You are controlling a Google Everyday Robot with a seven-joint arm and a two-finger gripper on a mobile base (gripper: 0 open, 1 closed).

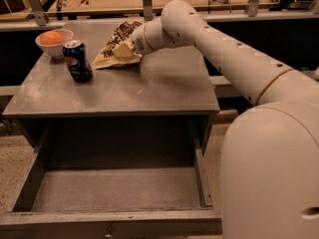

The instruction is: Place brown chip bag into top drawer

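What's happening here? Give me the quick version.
The robot's arm reaches across the grey cabinet top, with its pincer at the right edge of the brown chip bag near the back. The bag rests on the top, beside a blue Pepsi can and a white bowl holding something orange. Below, the top drawer stands pulled open, and the bag is not yet in it.

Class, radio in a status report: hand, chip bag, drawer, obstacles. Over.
Hand at brown chip bag, on cabinet top. Top drawer open. Soda can beside bag, apart.
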